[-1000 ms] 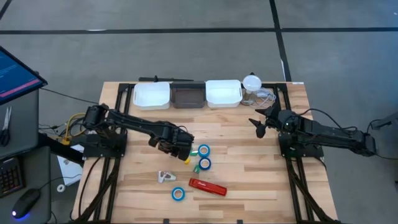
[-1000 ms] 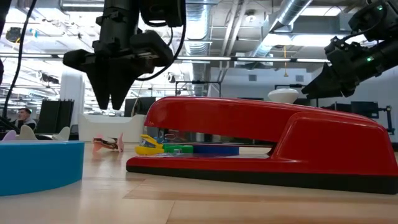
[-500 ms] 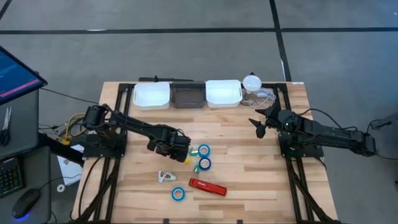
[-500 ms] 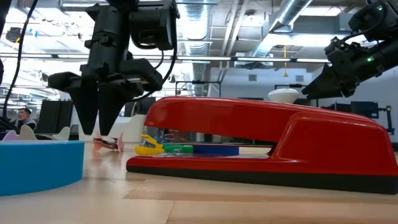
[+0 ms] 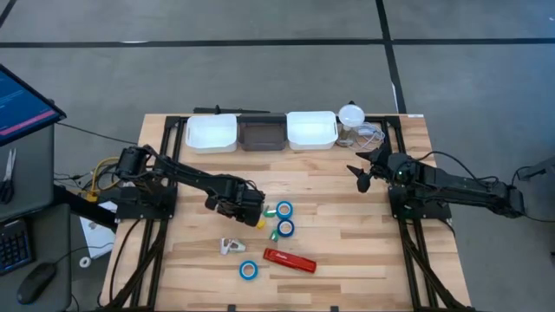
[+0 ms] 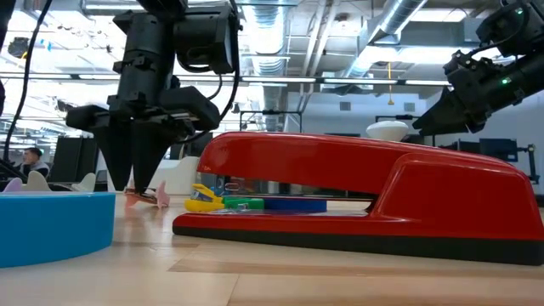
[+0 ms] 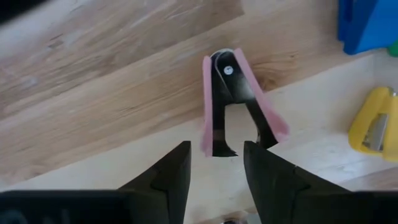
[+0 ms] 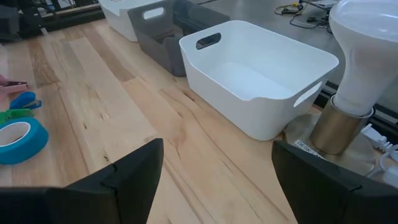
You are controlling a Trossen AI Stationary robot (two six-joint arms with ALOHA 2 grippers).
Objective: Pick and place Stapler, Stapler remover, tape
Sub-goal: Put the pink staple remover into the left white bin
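The left gripper hangs low over the middle of the wooden table, its two dark fingers parted and empty, pointing down at the pink-handled staple remover, which lies flat on the boards just ahead of the fingertips, not between them; in the low view the same gripper stands tips-down close to the tabletop with the pink remover beside its tips; whether they touch it I cannot tell; the red stapler lies flat nearer the front edge of the table, apart from the gripper, and fills the low view's foreground; three rolls of blue tape lie loose: one just beside the stapler's left end, two more close together right of the left gripper, with small yellow and green bits next to them; a pale staple remover sits left of the stapler; the right gripper waits at the table's right side, fingers spread wide and empty, near the right-hand white bin and a light bulb; a grey bin and another white bin line the far edge.
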